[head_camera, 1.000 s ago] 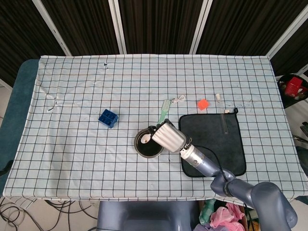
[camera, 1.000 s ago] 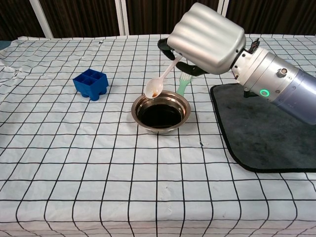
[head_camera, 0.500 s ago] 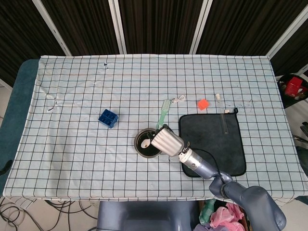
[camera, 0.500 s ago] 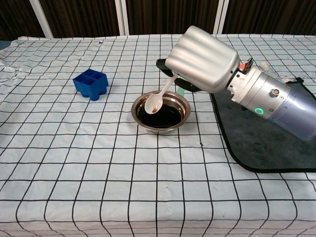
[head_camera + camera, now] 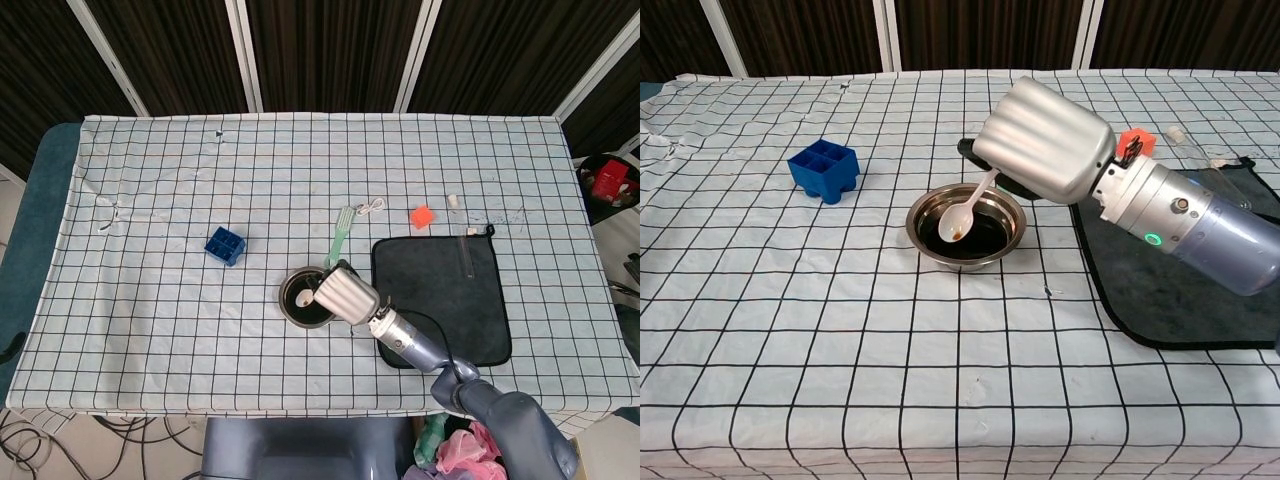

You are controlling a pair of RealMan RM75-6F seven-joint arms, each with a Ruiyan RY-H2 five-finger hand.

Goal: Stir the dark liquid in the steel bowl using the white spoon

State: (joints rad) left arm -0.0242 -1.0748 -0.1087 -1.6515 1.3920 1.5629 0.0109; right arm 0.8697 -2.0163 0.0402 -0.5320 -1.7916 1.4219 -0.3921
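Glossy steel bowl [image 5: 966, 226], smooth white plastic spoon [image 5: 966, 216], matt dark cloth mat [image 5: 1170, 290], checked tablecloth [image 5: 840, 330]

Silver ribbed right hand [image 5: 1045, 135] on a grey-blue cylindrical wrist with a green light

White spoon [image 5: 966, 214], black-gridded white tablecloth [image 5: 840, 330]

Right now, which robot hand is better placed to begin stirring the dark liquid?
The right robot hand. It holds the white spoon by its handle, with the spoon's tip over the dark liquid in the steel bowl. The left robot hand is in neither view.
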